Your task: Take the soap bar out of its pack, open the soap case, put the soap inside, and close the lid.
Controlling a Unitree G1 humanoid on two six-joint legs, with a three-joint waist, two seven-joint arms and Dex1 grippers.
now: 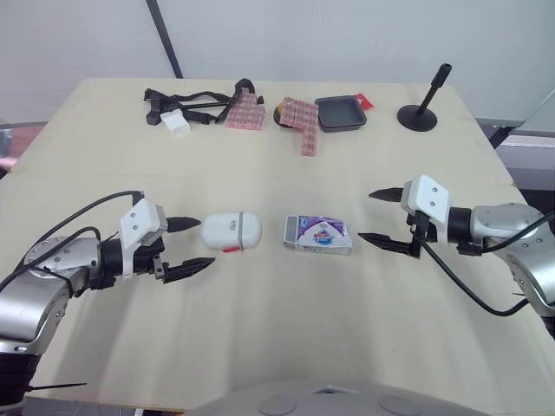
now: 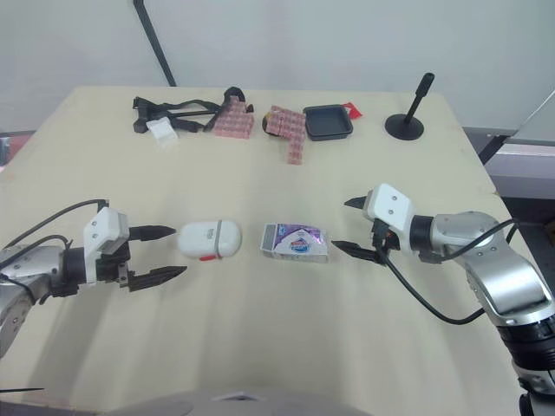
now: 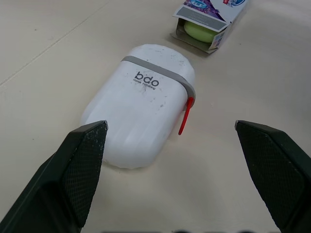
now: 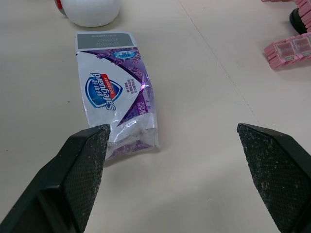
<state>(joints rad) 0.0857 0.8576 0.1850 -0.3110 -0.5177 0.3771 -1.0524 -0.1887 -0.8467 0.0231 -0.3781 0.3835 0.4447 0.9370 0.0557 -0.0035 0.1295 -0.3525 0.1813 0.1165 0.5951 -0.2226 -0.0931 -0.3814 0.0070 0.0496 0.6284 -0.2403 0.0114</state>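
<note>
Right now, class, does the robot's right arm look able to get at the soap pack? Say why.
Probably yes. The right gripper hangs open beside the soap pack and is aimed at it, with bare table between them and nothing lying on the pack.

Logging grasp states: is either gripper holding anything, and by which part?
Nothing is held. The left gripper is open near the soap case; the right gripper is open near the soap pack.

The left arm (image 1: 43, 286) and right arm (image 1: 507, 221) were shiny, grey and round. Each had a white wrist block (image 1: 143, 227), pointed black jaws and loopy black cables (image 1: 468, 295).
</note>
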